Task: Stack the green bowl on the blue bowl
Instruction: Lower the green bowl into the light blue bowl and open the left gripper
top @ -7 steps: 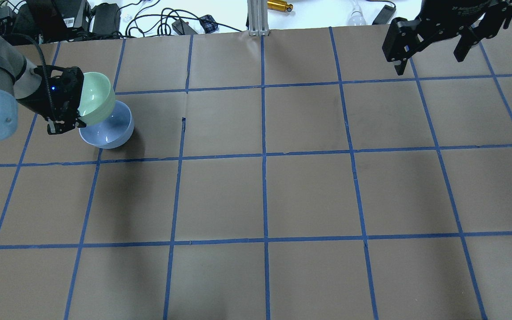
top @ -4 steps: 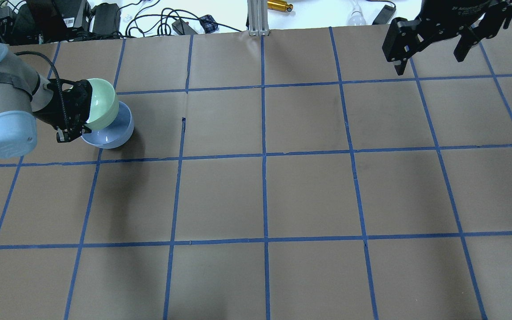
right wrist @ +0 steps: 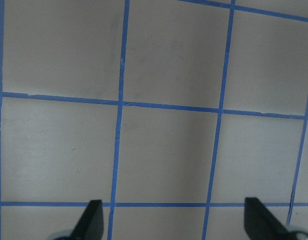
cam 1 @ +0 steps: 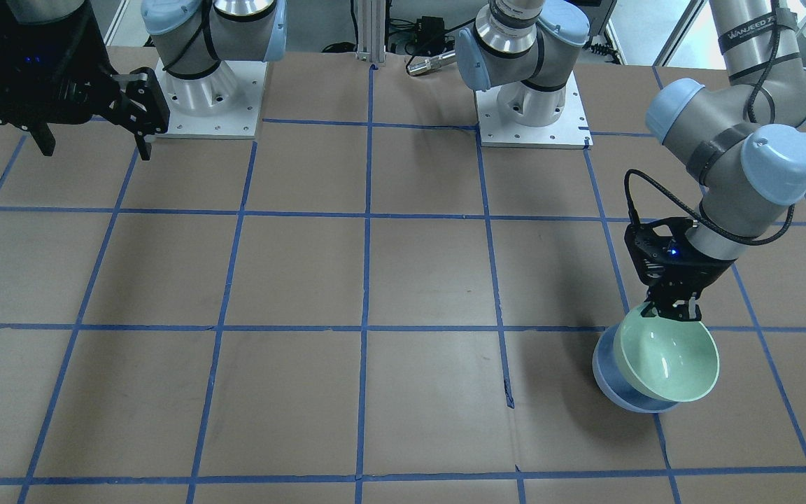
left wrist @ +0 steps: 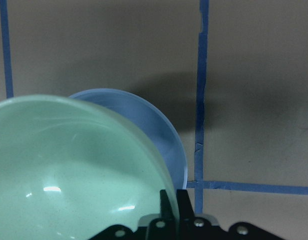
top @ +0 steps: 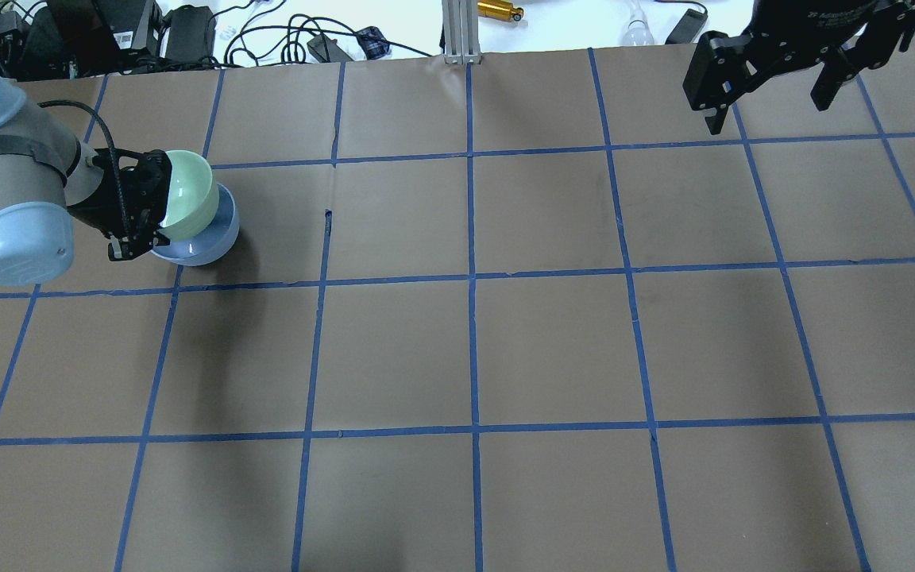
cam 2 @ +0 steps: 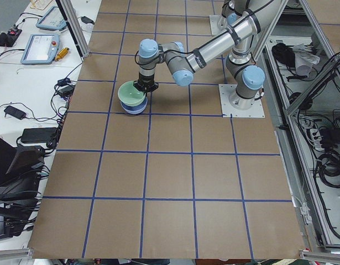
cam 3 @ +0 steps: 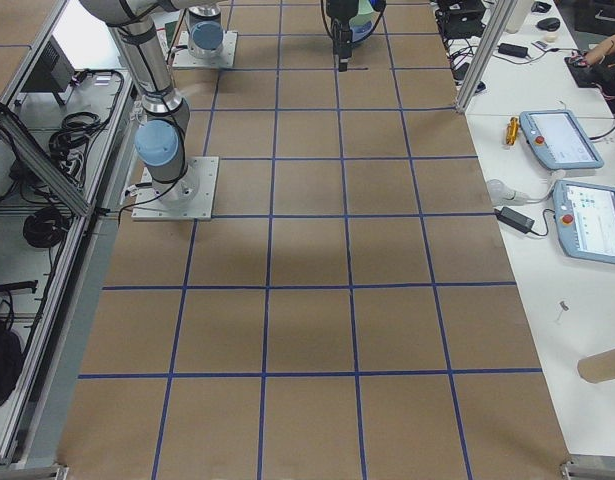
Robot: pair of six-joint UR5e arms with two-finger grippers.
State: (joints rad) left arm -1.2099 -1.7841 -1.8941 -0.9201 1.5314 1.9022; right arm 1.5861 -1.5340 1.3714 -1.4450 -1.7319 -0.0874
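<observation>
The pale mint-green bowl point(top: 187, 195) is tilted and held by its rim in my left gripper point(top: 144, 238), which is shut on it. It sits partly inside the pale blue bowl point(top: 215, 238), which stands on the table at the left. In the front view the green bowl point(cam 1: 669, 360) covers most of the blue bowl point(cam 1: 609, 388), with the left gripper point(cam 1: 672, 311) at its rim. The left wrist view shows the green bowl point(left wrist: 68, 170) over the blue bowl point(left wrist: 154, 135). My right gripper point(top: 767, 95) is open and empty, high at the far right point(cam 1: 92, 143).
The brown table point(top: 473, 349) carries a grid of blue tape. Cables and black devices point(top: 148, 32) lie beyond the far edge. The two arm bases point(cam 1: 529, 105) stand at the robot's side of the table.
My left gripper has lowered and levelled the green bowl further into the blue bowl. The right arm has not moved.
</observation>
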